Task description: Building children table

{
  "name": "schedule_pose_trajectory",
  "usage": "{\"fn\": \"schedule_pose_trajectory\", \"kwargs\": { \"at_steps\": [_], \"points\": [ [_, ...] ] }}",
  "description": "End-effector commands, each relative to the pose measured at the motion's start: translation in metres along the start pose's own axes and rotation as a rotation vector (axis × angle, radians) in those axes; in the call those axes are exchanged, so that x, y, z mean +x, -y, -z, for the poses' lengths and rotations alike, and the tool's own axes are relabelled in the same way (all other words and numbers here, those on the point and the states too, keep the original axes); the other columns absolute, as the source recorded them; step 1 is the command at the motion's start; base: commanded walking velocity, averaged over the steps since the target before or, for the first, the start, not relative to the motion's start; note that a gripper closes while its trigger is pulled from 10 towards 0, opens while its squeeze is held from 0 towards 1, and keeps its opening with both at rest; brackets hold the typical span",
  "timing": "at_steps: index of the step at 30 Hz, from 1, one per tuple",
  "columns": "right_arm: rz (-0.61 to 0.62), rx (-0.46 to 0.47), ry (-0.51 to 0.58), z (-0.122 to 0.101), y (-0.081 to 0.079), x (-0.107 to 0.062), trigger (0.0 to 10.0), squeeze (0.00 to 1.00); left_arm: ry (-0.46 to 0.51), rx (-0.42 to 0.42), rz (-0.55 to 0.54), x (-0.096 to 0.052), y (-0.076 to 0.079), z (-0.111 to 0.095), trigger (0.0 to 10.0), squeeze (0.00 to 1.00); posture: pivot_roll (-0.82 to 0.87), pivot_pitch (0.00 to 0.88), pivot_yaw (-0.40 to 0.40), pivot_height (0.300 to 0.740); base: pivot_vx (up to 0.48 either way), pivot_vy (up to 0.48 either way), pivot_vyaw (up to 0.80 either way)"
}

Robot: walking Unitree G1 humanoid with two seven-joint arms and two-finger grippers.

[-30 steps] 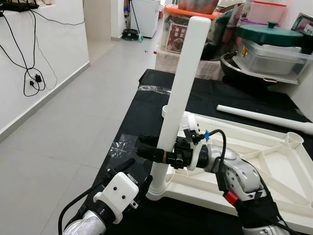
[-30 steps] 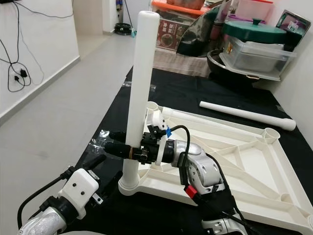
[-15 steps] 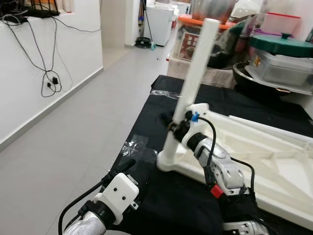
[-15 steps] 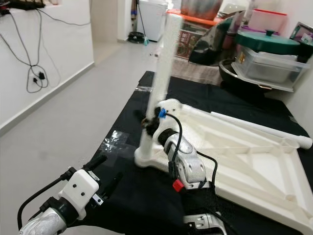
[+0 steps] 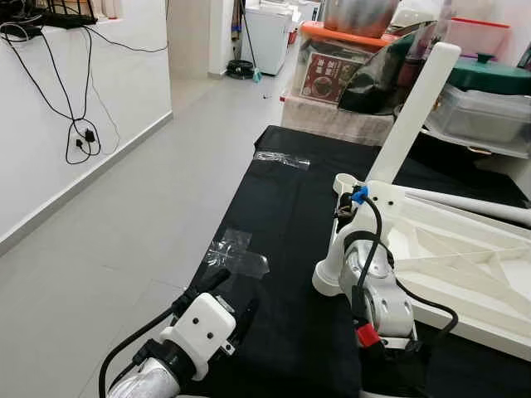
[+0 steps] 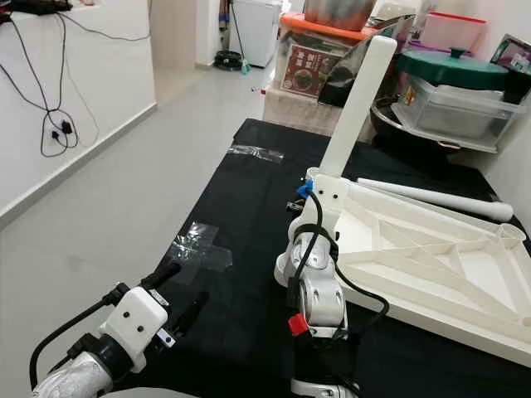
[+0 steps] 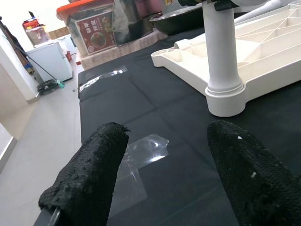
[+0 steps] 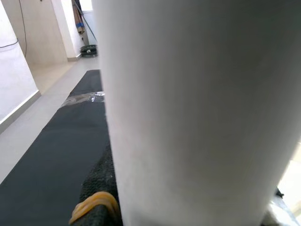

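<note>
Standing in the near corner socket of the upturned white tabletop (image 6: 431, 265) is 1 white leg (image 6: 355, 108), tilted toward the far right rather than plumb; the tabletop lies underside-up on the black cloth (image 5: 282, 207) with its ribs showing; the right gripper (image 5: 343, 209) is at the leg just above the socket, and the right wrist view has the leg pressed close against a black finger (image 8: 101, 186), so it appears clamped on the leg.

A 2nd leg (image 6: 431, 197) lies loose on the cloth along the far edge of the tabletop, not yet fitted; an empty socket (image 6: 508, 235) shows at the far right corner; the other corners are hard to read from here.

By my reading the build is early: 1 leg started and probably not fully seated, given its lean; at least 1 more leg waits, and turning the table upright comes last.

The left gripper (image 7: 164, 179) hovers low over the cloth near a patch of clear tape (image 5: 236, 253), fingers spread and holding nothing, well short of the leg's base.
</note>
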State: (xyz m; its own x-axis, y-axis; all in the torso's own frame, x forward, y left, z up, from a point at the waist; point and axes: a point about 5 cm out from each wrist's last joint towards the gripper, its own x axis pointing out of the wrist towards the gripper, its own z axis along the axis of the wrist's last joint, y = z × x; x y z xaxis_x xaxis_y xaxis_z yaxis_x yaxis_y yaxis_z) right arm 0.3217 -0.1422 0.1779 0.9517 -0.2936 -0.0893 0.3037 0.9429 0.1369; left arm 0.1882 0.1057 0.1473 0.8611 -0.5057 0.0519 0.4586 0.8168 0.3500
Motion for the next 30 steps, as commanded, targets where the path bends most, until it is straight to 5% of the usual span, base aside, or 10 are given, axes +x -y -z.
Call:
{"fn": "schedule_pose_trajectory", "kwargs": {
  "at_steps": [1, 2, 5, 6, 9, 18, 24, 25, 26, 30],
  "points": [
    [0.043, 0.016, -0.113, 0.021, 0.004, 0.000, 10.0, 0.15, -0.011, 0.005, 0.010, -0.001, 0.002, 0.002, 10.0, 0.00, 0.12, 0.007, -0.144, 0.740, 0.000, 0.000, 0.00],
    [-0.037, 0.060, -0.069, 0.015, -0.007, 0.001, 10.0, 1.00, -0.011, 0.005, 0.011, 0.000, 0.002, 0.002, 10.0, 0.00, 0.12, 0.007, -0.144, 0.740, 0.000, 0.000, 0.00],
    [-0.149, 0.102, -0.014, 0.007, -0.017, 0.005, 10.0, 1.00, -0.011, 0.005, 0.012, 0.000, 0.002, 0.002, 10.0, 0.00, 0.12, 0.006, -0.144, 0.740, 0.000, 0.000, 0.00],
    [-0.310, 0.157, 0.013, 0.001, -0.026, 0.009, 10.0, 0.00, -0.011, 0.005, 0.012, 0.000, 0.002, 0.003, 10.0, 0.00, 0.12, 0.005, -0.143, 0.740, 0.000, 0.000, 0.00],
    [-0.701, 0.261, 0.003, -0.004, -0.031, 0.011, 10.0, 0.00, -0.009, 0.004, 0.009, 0.001, 0.002, 0.003, 10.0, 0.00, 0.12, 0.005, -0.145, 0.740, 0.000, 0.000, 0.00],
    [-1.354, 0.209, -0.183, 0.000, -0.014, -0.019, 10.0, 0.00, -0.008, 0.005, 0.004, 0.001, 0.002, 0.003, 10.0, 0.00, 0.13, 0.000, -0.151, 0.740, 0.000, 0.000, 0.00],
    [-1.568, 0.134, -0.226, 0.005, -0.008, -0.030, 10.0, 0.00, -0.007, 0.006, 0.003, 0.001, 0.002, 0.003, 10.0, 0.00, 0.13, 0.000, -0.153, 0.740, 0.000, 0.000, 0.00],
    [-1.611, 0.076, -0.239, 0.008, -0.008, -0.032, 9.4, 0.00, -0.007, 0.005, 0.002, 0.000, 0.002, 0.002, 10.0, 0.00, 0.13, 0.000, -0.150, 0.740, 0.000, 0.000, 0.00],
    [-1.637, 0.031, -0.245, 0.011, -0.009, -0.033, 4.1, 0.00, -0.006, 0.004, 0.001, 0.000, 0.002, 0.002, 10.0, 0.00, 0.13, 0.000, -0.150, 0.740, 0.000, 0.000, 0.00],
    [-1.619, -0.025, -0.235, 0.014, -0.010, -0.026, 0.0, 0.00, -0.006, 0.002, 0.000, -0.001, 0.002, 0.002, 10.0, 0.00, 0.13, 0.000, -0.150, 0.740, 0.000, 0.000, 0.00]
  ]
}}
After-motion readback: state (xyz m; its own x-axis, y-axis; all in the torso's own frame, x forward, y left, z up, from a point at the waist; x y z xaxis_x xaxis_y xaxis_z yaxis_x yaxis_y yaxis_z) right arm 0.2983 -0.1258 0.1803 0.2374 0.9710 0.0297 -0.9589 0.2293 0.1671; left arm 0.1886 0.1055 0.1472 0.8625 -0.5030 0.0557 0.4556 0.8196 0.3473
